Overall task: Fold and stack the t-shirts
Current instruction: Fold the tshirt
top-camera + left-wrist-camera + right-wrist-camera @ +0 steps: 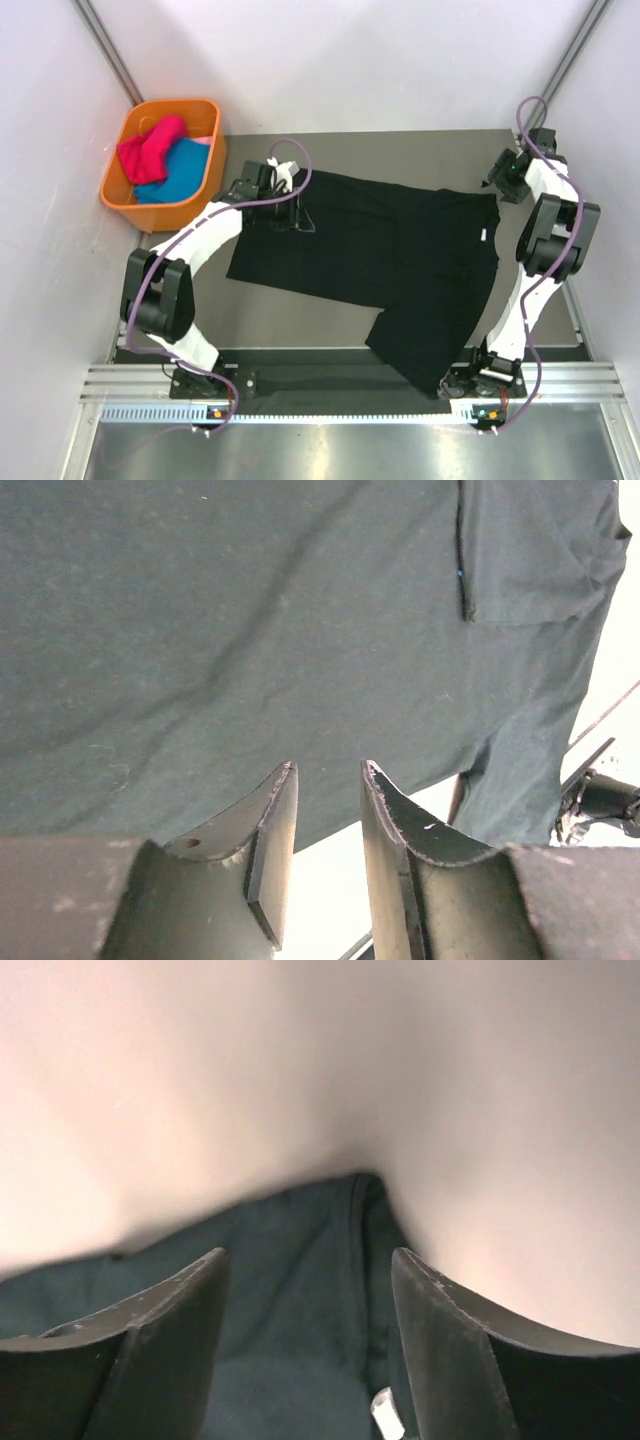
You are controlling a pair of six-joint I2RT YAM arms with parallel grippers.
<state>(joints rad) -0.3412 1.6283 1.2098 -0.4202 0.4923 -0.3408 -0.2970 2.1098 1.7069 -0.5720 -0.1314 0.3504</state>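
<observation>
A black t-shirt (400,250) lies spread flat on the table, one part hanging toward the near edge. My left gripper (298,208) is over the shirt's far left edge. In the left wrist view it (328,770) is open with a narrow gap, and the shirt (250,630) fills the view beyond the fingertips. My right gripper (497,180) is at the shirt's far right corner. In the right wrist view it (310,1257) is open wide over a corner of the shirt (300,1290), with a white label (385,1410) near the right finger. Neither gripper holds anything.
An orange basket (210,165) stands at the far left with a red garment (150,148) and a blue one (178,175) inside. White walls close in the table on both sides. A metal rail (350,385) runs along the near edge.
</observation>
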